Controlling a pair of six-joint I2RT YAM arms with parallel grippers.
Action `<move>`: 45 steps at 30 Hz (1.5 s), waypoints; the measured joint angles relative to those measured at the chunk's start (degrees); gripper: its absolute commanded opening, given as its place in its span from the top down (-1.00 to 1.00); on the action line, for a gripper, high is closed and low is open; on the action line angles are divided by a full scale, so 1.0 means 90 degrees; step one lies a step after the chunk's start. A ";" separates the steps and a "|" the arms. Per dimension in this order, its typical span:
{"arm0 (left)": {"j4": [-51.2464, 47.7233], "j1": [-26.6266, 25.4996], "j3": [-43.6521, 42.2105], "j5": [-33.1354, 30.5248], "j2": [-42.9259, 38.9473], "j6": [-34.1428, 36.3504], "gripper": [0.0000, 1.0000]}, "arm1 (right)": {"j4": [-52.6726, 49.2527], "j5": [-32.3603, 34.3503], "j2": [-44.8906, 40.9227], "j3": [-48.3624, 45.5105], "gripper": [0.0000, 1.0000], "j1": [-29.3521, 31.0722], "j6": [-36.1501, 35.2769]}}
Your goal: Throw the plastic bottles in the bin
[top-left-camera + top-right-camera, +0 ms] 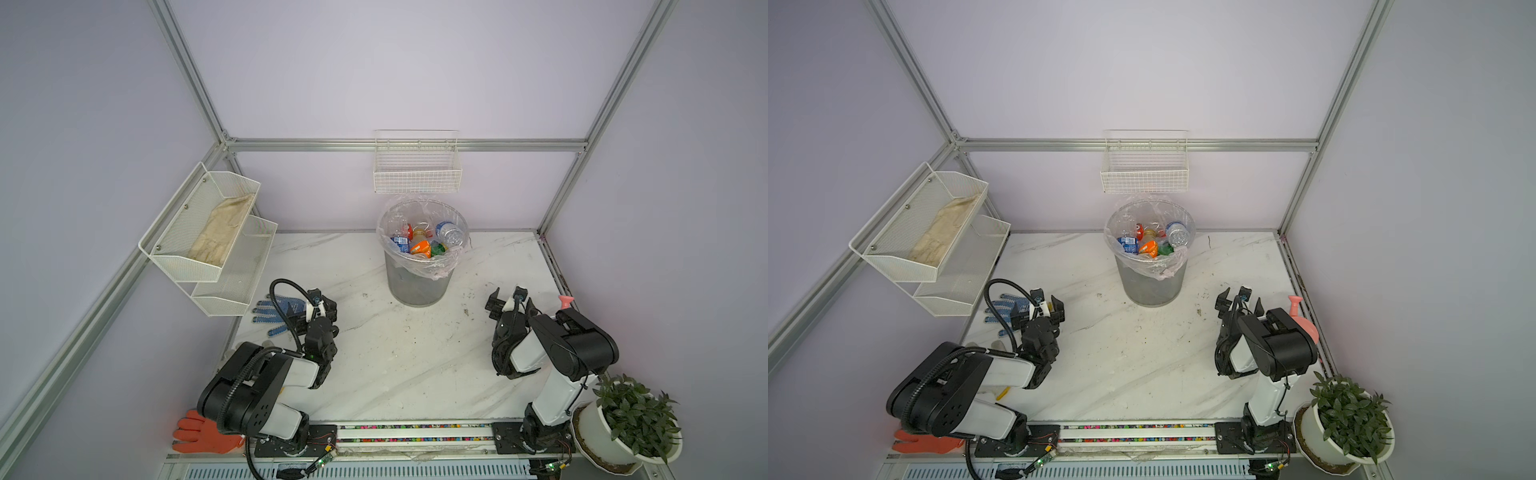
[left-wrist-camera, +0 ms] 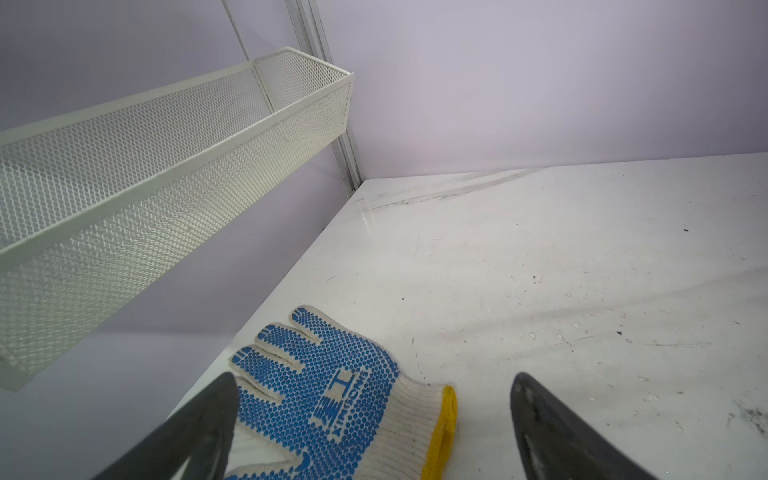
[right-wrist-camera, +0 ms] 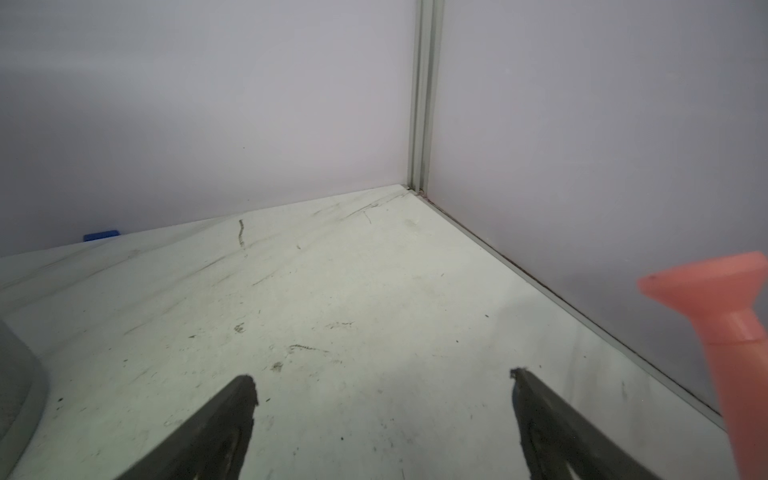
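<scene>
Plastic bottles (image 1: 420, 247): both top views only

Left arm (image 1: 249, 390) and right arm (image 1: 573, 349): black joint housings, white link shells; ribbed black cable (image 1: 286, 281) loops off the left.

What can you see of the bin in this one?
The bin is a tall round grey mesh wastebasket. It stands upright at the back middle of the marble table, below a white wire wall basket. A clear plastic bag lines it and folds over the rim. Plastic bottles showing blue, orange, green and red lie piled inside.
</scene>
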 measured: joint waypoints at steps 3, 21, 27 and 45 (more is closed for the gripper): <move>0.0590 0.0029 -0.0172 0.0090 0.0051 0.0063 -1.00 | 0.0017 -0.0466 0.0238 -0.0022 -0.95 -0.0039 -0.0136; -0.0338 0.1649 0.0304 0.2671 0.0719 -0.0425 -1.00 | -0.0763 -0.2237 -0.0092 0.1141 -0.95 -0.1105 0.0211; -0.1365 0.2234 0.0872 0.3609 0.0578 -0.0787 -1.00 | -0.1270 -0.2599 -0.0155 0.1362 -0.95 -0.1207 0.0214; -0.1727 0.2234 0.0872 0.4051 0.0578 -0.0920 -1.00 | -0.1486 -0.2637 -0.0155 0.1345 -0.95 -0.1200 0.0214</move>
